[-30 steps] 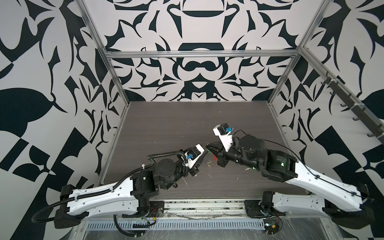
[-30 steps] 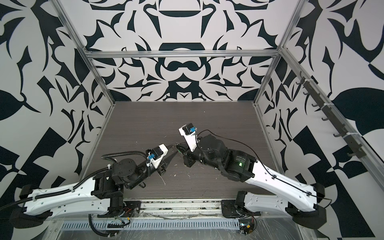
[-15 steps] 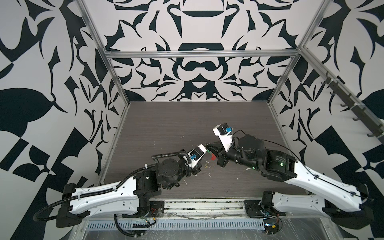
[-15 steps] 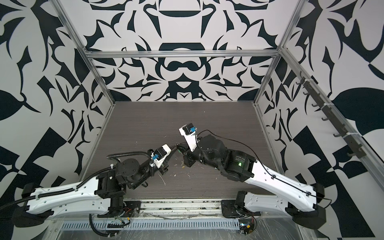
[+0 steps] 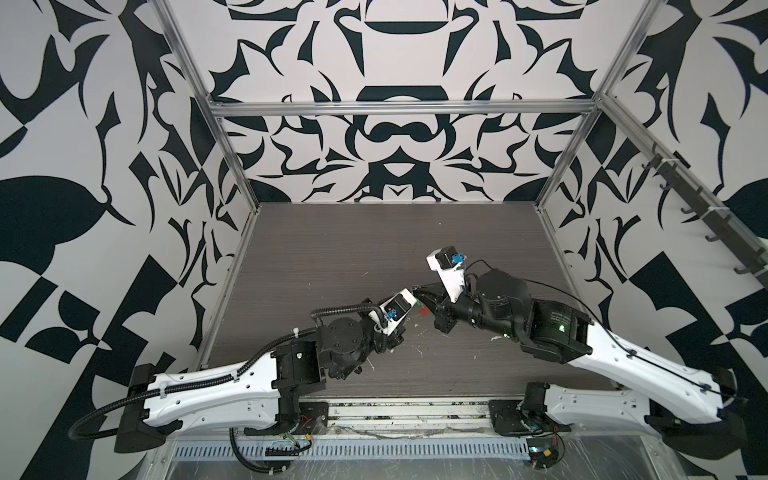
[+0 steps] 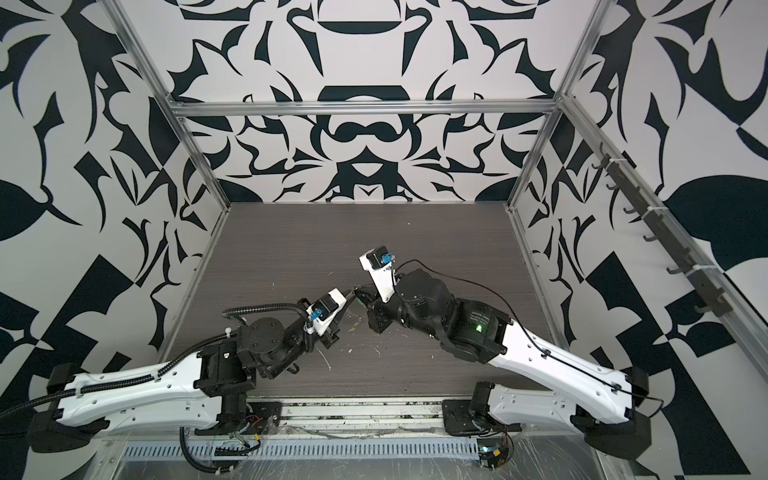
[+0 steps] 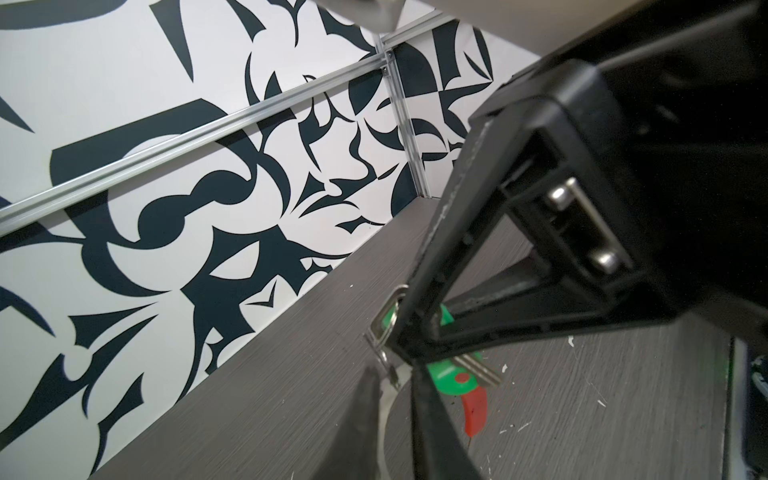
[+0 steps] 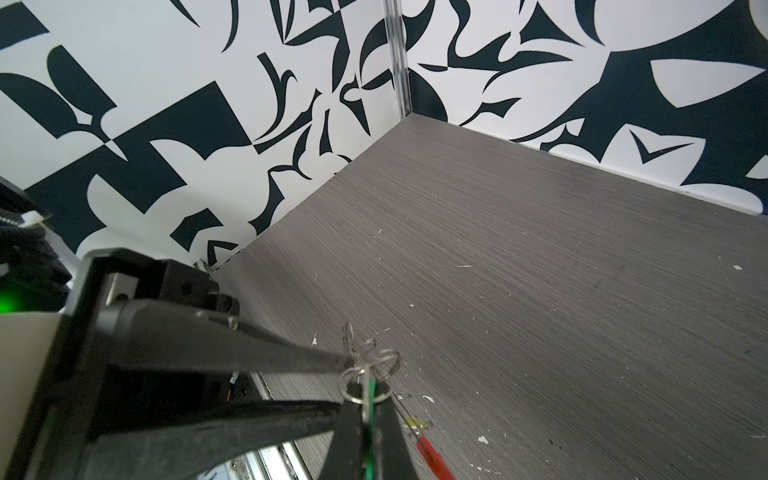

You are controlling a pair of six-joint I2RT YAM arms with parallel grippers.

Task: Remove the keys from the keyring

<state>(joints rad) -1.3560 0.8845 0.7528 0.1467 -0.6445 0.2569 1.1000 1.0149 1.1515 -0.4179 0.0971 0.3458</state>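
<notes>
The right hand (image 8: pixel 369 395) is clamped on the green-tagged key (image 7: pixel 442 374) at the front centre of the worktop (image 8: pixel 540 291). A separate red-headed key hangs alongside. The left hand (image 7: pixel 392 374) has its fingers close about the wire; grip indeterminate. The worktop is dark woodgrain with white flecks; the walls (image 5: pixel 395 145) are black-and-white patterned.

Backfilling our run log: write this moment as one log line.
phase: key removal | right gripper: shut on green-tagged key | left gripper: fingers flank wire keyring, grip unclear

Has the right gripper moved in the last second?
No. In both top views the right gripper is just as far from the table's back edge as before, shut on the green-tagged key.
</notes>
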